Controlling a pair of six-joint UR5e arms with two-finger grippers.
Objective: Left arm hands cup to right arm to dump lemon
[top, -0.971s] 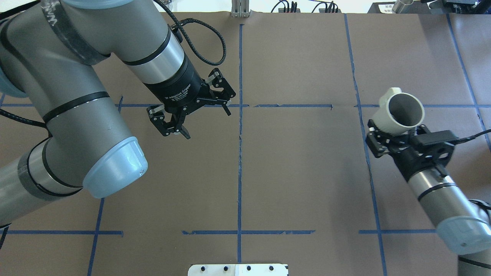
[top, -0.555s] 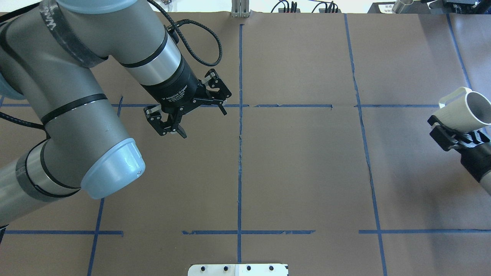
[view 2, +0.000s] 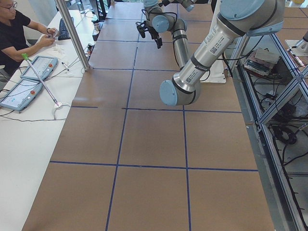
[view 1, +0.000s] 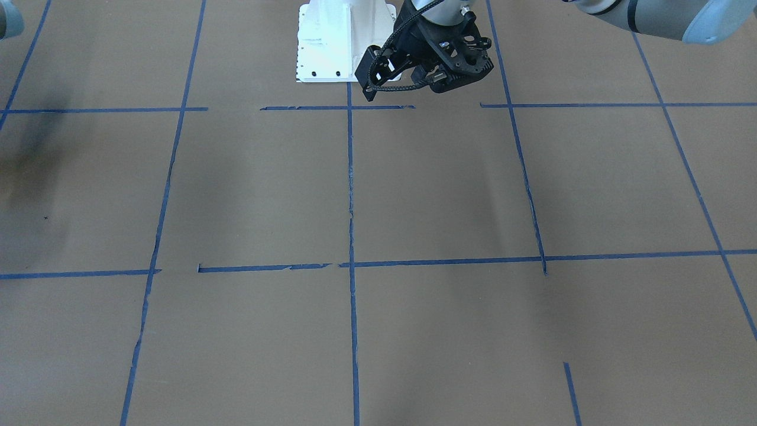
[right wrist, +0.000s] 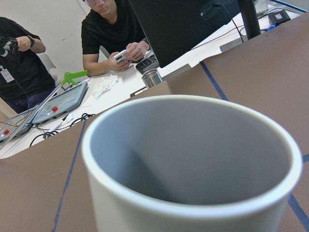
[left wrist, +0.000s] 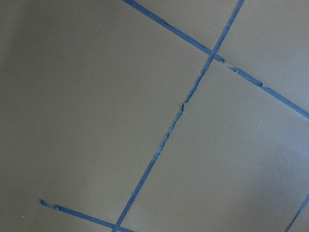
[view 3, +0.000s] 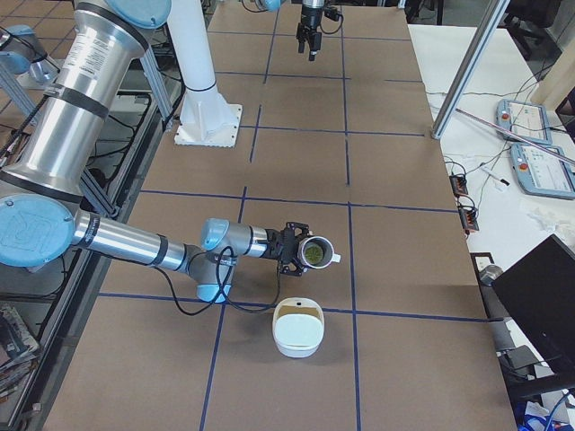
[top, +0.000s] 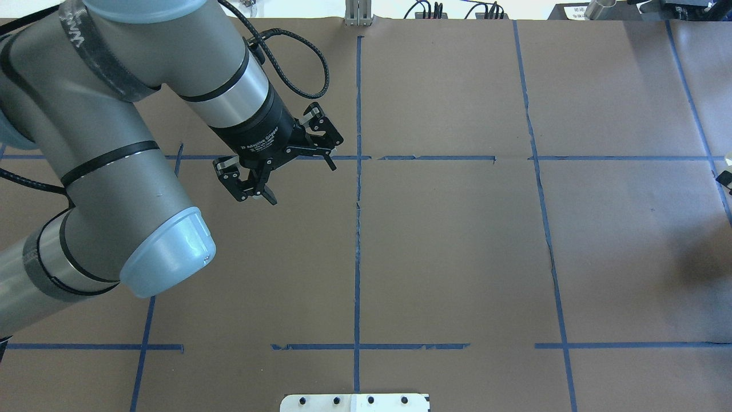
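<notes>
My right gripper (view 3: 291,251) is shut on the white cup (view 3: 317,241) and holds it above the table, tipped with the mouth facing up and toward the table's right end. The yellowish-green lemon (view 3: 314,256) sits inside it. In the right wrist view the cup's grey inside (right wrist: 193,154) fills the lower middle of the frame and the lemon is hidden. In the overhead view only a sliver of that gripper (top: 725,177) shows at the right edge. My left gripper (top: 303,184) is open and empty, above the table's left half; it also shows in the front-facing view (view 1: 440,65).
A white bowl-like container (view 3: 298,330) stands on the table just below and in front of the cup. Blue tape lines (top: 357,229) grid the brown table. The white robot base (view 1: 331,41) is at the near edge. Operators (right wrist: 116,34) sit at the desk beyond.
My right arm has carried the cup to the right, almost out of the overhead view. The left gripper has shifted very slightly and stays open.
</notes>
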